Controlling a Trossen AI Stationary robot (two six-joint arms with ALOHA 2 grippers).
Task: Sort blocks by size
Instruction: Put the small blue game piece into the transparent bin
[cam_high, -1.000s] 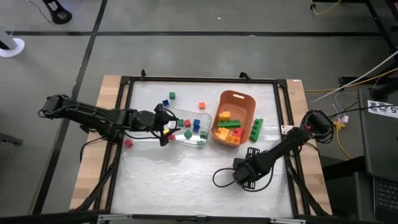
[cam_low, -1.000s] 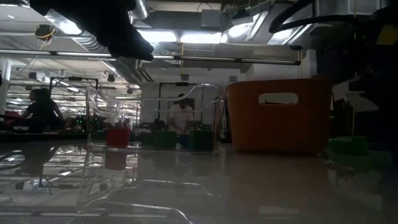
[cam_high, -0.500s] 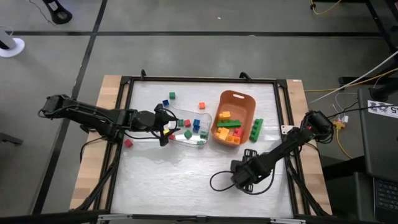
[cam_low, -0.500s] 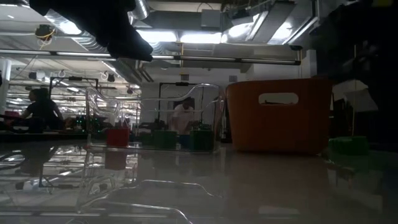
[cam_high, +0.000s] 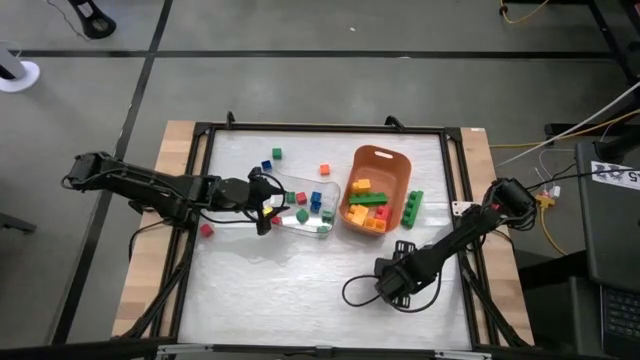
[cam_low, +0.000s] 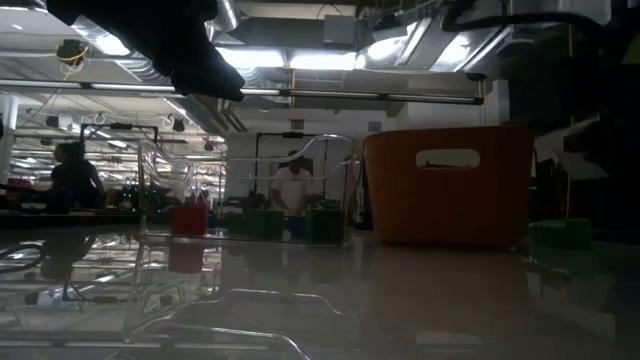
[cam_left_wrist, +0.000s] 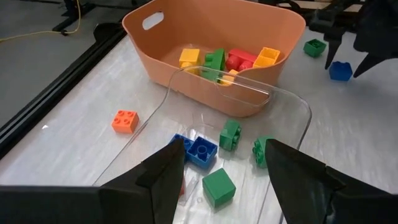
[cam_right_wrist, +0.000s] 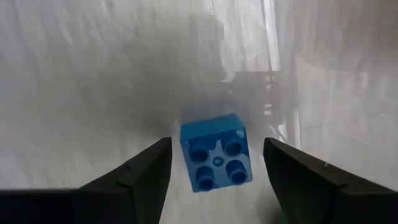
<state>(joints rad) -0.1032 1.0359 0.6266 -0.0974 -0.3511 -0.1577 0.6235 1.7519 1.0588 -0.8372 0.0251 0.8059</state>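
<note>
Two dark fingers of the right gripper (cam_right_wrist: 214, 180) stand wide apart, holding nothing. A small blue square plastic brick with four studs (cam_right_wrist: 217, 161) lies on the white table (cam_high: 300, 290) right between them. Compared with half a second ago, this gripper sits a little closer to the orange plastic bin (cam_high: 376, 187). The left gripper (cam_left_wrist: 224, 180) also gapes empty, over the clear plastic tray (cam_left_wrist: 273, 99) of small bricks, unmoved.

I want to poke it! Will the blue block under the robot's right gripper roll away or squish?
The blue block probably won't roll: it's boxy with flat sides. It looks like hard plastic, so likely no squishing. On the shiny table it might slide when pushed.
</note>
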